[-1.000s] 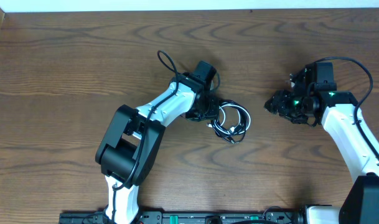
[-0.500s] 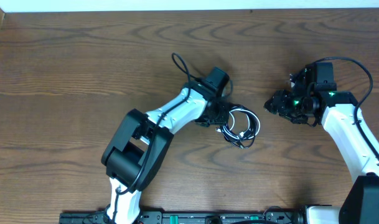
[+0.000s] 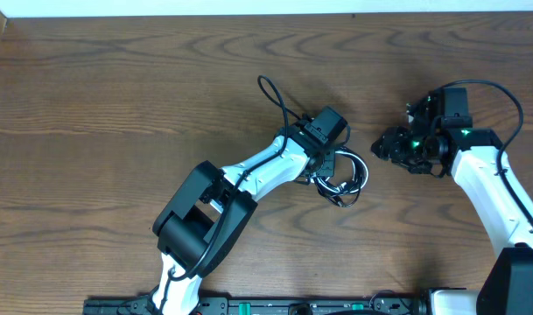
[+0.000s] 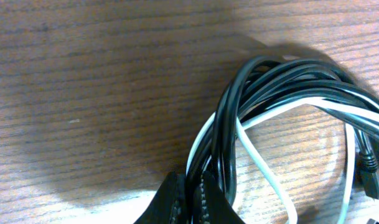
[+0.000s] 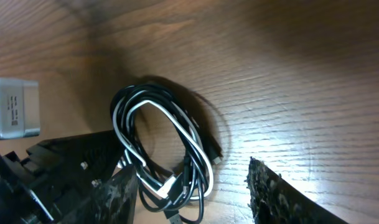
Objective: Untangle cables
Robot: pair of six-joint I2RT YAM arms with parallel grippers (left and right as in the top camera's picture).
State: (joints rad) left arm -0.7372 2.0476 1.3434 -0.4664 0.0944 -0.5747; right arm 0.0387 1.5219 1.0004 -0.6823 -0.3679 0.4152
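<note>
The black and white cables (image 3: pixel 343 178) lie coiled together on the wooden table, right of centre. My left gripper (image 3: pixel 322 168) is shut on the coil's left side; in the left wrist view its fingertips (image 4: pixel 190 200) pinch black and white strands of the cables (image 4: pixel 282 106). My right gripper (image 3: pixel 384 145) is open and empty, just right of the coil. In the right wrist view its two fingers (image 5: pixel 192 196) stand wide apart with the cables (image 5: pixel 167 149) lying between and ahead of them.
The wooden table (image 3: pixel 91 114) fills the view. The left arm's thick black wire (image 3: pixel 275 96) loops above its wrist. A white strip (image 3: pixel 248 7) runs along the far edge. The right arm's black wire (image 3: pixel 502 96) arches at the right.
My left gripper has dragged the coiled cables to the right, toward the right gripper. The right arm has not moved.
</note>
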